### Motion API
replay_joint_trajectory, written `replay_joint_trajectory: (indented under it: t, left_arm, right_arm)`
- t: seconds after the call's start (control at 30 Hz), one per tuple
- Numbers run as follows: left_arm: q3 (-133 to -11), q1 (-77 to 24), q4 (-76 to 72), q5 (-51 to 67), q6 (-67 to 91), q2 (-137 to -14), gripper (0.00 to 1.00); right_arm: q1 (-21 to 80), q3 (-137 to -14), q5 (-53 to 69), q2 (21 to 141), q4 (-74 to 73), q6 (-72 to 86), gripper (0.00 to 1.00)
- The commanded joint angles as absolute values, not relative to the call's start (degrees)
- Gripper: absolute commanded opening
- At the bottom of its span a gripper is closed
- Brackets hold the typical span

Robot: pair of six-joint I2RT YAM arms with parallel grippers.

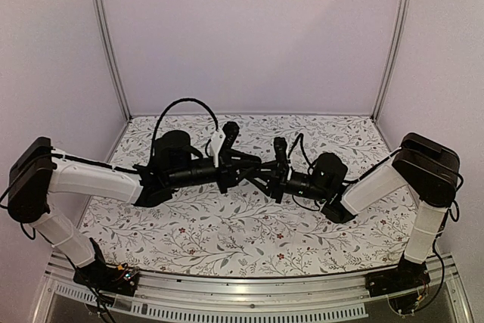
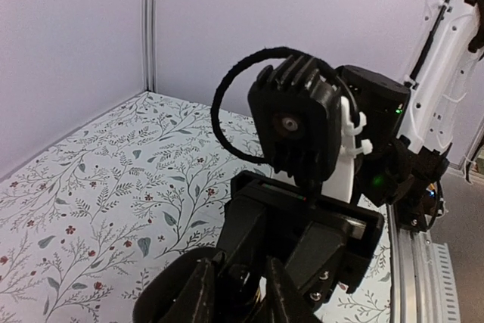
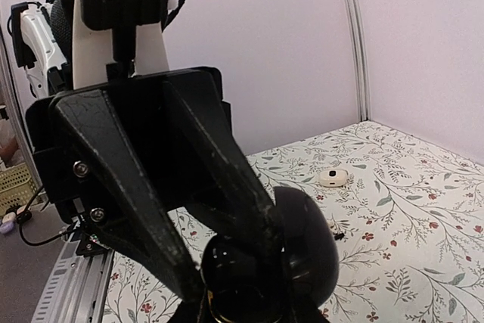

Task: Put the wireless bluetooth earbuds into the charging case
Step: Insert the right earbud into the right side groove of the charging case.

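Currently both arms reach inward and meet nose to nose above the middle of the floral tablecloth (image 1: 227,232).

Left gripper (image 3: 234,266): in the right wrist view I see its two black fingers (image 3: 128,179) run down in a narrowing V and clamp the charging case (image 3: 306,251). The case is held in the air, clear of the cloth. Its glossy rounded shell bulges out past one finger, and a second dark rounded part sits just below it, between the fingertips. I cannot tell whether the lid is raised.

Right gripper (image 1: 265,181): it points straight at the left gripper, with its tips just beside the case in the top view. The wrist views show its jaws, a little apart.

Tablecloth, beyond the case: a tiny black piece (image 3: 340,236) lies flat. It may be an earbud but is too small to confirm. Farther back, a small cream oval piece (image 3: 333,178) rests on the cloth, well apart from both grippers.
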State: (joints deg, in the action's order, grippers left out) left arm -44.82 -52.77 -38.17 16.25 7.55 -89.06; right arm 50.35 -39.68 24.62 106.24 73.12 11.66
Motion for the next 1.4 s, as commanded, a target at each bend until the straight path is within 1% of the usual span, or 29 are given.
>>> replay_joint_trajectory:
  t: [0.0,0.13,0.37,0.5,0.63,0.73,1.0,1.13,1.37]
  left_arm:
    - [-44.4,-53.4,-34.9,15.4,7.6,-87.8,0.27]
    - [-45.5,-53.3,-33.7,15.3,6.7,-86.1,0.34]
    - [-46.9,-53.5,-30.2,14.3,4.2,-82.5,0.42]
    - [-47.4,-53.7,-27.8,14.4,3.6,-80.7,0.44]
    - [-46.8,-53.7,-26.6,12.2,4.3,-78.6,0.42]
    - [-47.3,-53.7,-24.5,10.8,4.0,-78.5,0.42]
    - [-50.2,-53.8,-19.6,11.9,2.7,-81.4,0.55]
    - [-50.9,-53.7,-19.4,12.7,3.0,-82.7,0.56]
    - [-52.9,-53.6,-17.7,10.2,3.5,-84.7,0.53]
  right_arm:
    - [50.7,-40.2,24.6,103.4,75.0,10.4,0.00]
    - [50.7,-39.7,24.6,103.7,75.1,10.5,0.00]
    - [50.7,-39.0,25.2,104.0,75.6,11.2,0.00]
    - [50.7,-38.6,25.5,104.4,76.1,11.8,0.00]
    - [50.7,-38.7,25.4,104.2,75.4,12.0,0.00]
    - [50.7,-38.7,25.4,103.8,74.9,12.1,0.00]
    - [50.7,-38.8,27.3,103.6,74.4,12.0,0.00]
    - [50.7,-38.7,27.8,103.4,74.3,11.8,0.00]
    - [50.8,-38.7,28.2,103.0,73.9,11.0,0.00]
